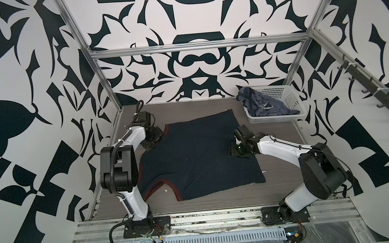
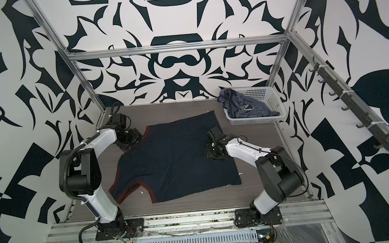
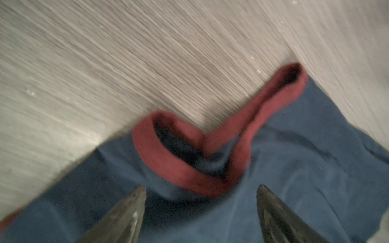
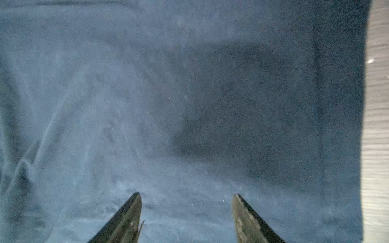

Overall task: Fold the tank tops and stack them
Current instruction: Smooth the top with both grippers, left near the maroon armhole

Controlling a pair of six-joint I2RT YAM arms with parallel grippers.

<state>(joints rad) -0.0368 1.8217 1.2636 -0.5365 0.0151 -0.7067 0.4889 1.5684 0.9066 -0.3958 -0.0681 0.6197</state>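
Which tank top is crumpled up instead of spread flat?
The slate-blue tank top, bunched inside the white basket; the navy tank top with red trim lies spread on the table.

**Item 1:** the navy tank top [image 1: 198, 155] [image 2: 175, 156] lies spread nearly flat at mid-table [image 1: 199, 107], straps to the left and straight hem to the right, turned slightly askew. The cloth is dark with light wrinkles, and no print is visible on the upper face. Dark-red trim [image 3: 147, 155] borders the left-hand openings. In the left wrist view one trimmed strap lies looped and slightly raised on the wood-grain surface.

**Item 2:** the slate-blue tank top [image 1: 258, 105] [image 2: 242, 106] is unfolded and crumpled inside the white perforated basket [image 1: 278, 87] at the far right. One part drapes over the basket's left rim. Pale markings show among its folds but are illegible.
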